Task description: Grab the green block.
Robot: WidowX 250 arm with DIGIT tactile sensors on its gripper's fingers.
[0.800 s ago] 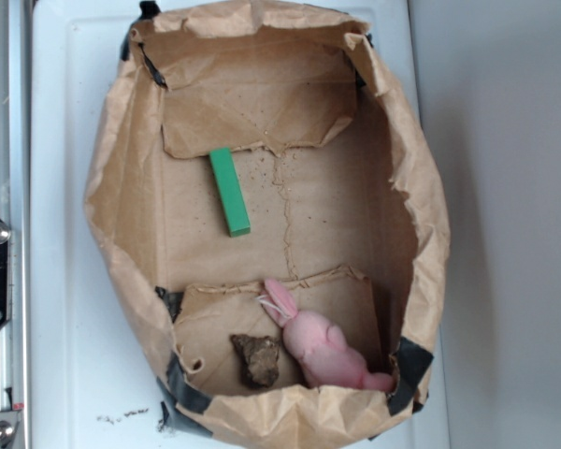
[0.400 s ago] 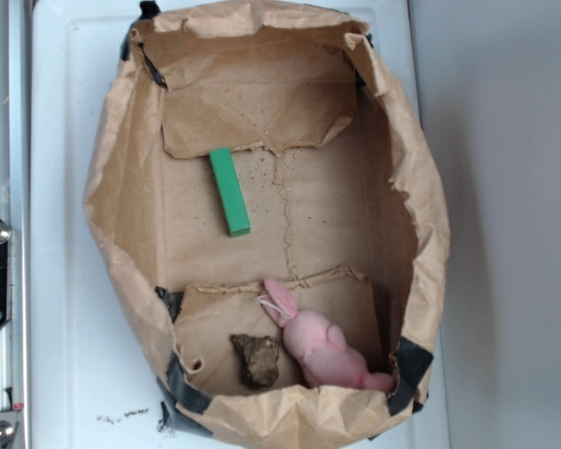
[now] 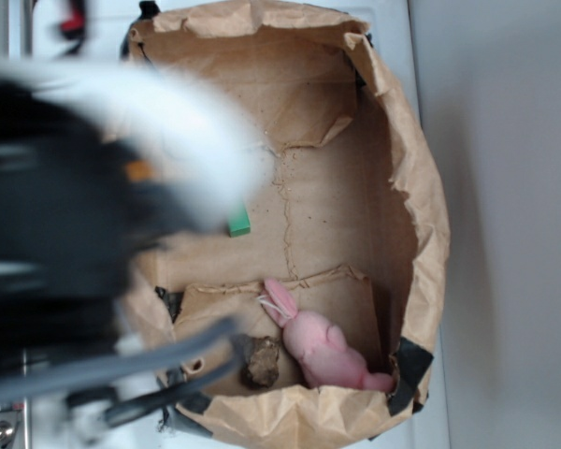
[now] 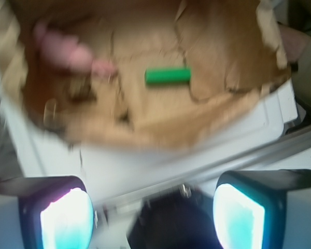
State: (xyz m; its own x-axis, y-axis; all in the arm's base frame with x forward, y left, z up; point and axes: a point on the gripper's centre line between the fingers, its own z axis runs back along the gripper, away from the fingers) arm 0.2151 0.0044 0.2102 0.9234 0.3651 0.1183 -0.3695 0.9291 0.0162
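The green block (image 4: 168,76) lies flat on the floor of the brown paper-lined box (image 4: 145,111), seen whole in the wrist view. In the exterior view only its near end (image 3: 239,224) shows from under my blurred arm (image 3: 84,215), which covers the left half of the frame. My gripper (image 4: 153,215) is open, its two fingers wide apart with nothing between them. It hovers high, over the white surface outside the box's edge, well away from the block.
A pink plush bunny (image 3: 320,346) and a dark brown lump (image 3: 257,360) lie at the near end of the box (image 3: 421,215). The box's crumpled paper walls rise all around. A metal rail (image 3: 2,28) runs along the left.
My arm has swept fast into the exterior view from the left, and now hides most of the green block and the box's left wall. The objects in the box have not moved.
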